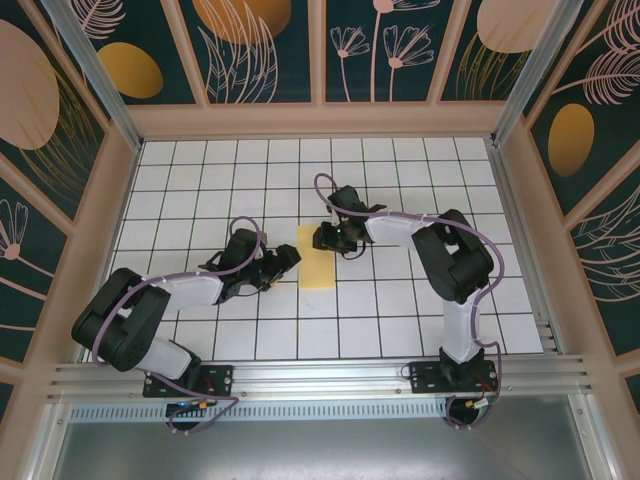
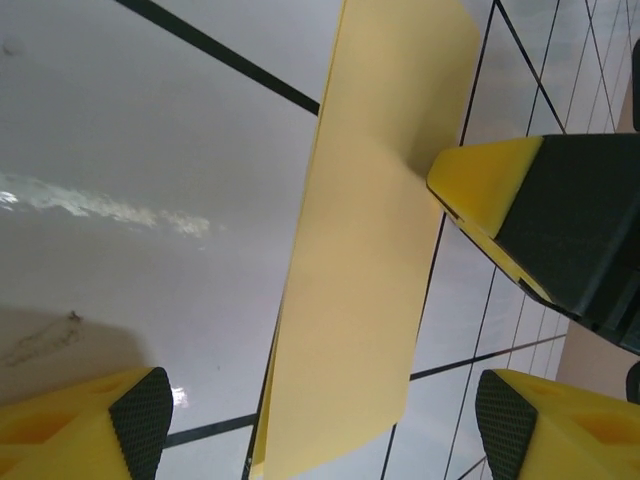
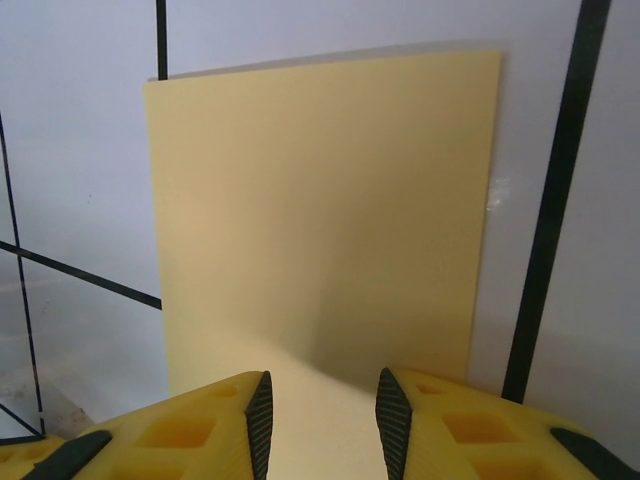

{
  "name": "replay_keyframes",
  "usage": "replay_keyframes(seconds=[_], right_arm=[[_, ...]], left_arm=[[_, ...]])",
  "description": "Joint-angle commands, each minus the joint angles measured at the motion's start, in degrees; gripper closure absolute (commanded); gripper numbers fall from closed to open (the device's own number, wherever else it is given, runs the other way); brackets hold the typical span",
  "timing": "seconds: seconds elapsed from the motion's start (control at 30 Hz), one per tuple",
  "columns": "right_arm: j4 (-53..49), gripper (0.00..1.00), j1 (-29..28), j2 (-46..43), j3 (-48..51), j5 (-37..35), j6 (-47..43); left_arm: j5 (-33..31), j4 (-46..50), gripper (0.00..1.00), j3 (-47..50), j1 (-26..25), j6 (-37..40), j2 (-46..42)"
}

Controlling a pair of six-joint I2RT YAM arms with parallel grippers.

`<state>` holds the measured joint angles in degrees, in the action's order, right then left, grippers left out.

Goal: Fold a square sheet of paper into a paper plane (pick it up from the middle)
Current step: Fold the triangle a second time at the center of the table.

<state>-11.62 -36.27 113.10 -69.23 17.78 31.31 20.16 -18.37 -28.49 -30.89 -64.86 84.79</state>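
Note:
The square sheet of paper (image 1: 318,257) lies flat on the gridded table, folded in half into a pale-yellow rectangle about one tile wide and two long. My left gripper (image 1: 287,262) hovers at its left long edge, open wide. In the left wrist view the paper (image 2: 370,250) runs between the two far-apart fingertips (image 2: 140,420), its near corner under my left gripper (image 2: 322,425). My right gripper (image 1: 331,238) sits over the paper's far end, and its yellow finger (image 2: 500,190) touches the sheet there. In the right wrist view my right gripper (image 3: 322,425) is open a finger-width, the paper (image 3: 320,200) flat beneath it.
The white table (image 1: 200,180) with black grid lines is fenced by wooden walls (image 1: 320,118) at the back and sides. An aluminium rail (image 1: 320,375) with both arm bases runs along the near edge.

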Motion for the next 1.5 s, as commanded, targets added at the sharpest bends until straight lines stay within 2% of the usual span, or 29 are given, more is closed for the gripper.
replay_keyframes(seconds=[0.0,0.33,0.87,1.03,1.17,1.47], right_arm=[[0.7,0.63,0.9,1.2,2.8,0.9,1.3],[3.2,0.65,2.7,0.3,6.7,3.5,2.0],[3.5,0.66,3.0,0.5,7.3,3.9,2.3],[3.5,0.67,3.2,0.6,7.3,3.8,2.3],[3.4,0.70,3.3,1.0,7.3,4.0,2.2],[3.0,0.77,3.2,2.1,7.1,5.6,1.1]], left_arm=[[1.3,-3.1,0.19,0.7,-1.0,-2.6,-0.1],[2.6,-6.6,0.19,0.4,-2.8,-5.0,2.8],[6.2,-10.3,0.22,-0.8,-4.6,-5.4,6.8],[7.1,-12.7,0.28,-0.5,-4.6,-5.4,5.8],[7.7,-14.3,0.33,-0.5,-4.7,-5.1,4.5],[8.3,-16.2,0.35,-2.3,-4.6,-3.8,4.6]])
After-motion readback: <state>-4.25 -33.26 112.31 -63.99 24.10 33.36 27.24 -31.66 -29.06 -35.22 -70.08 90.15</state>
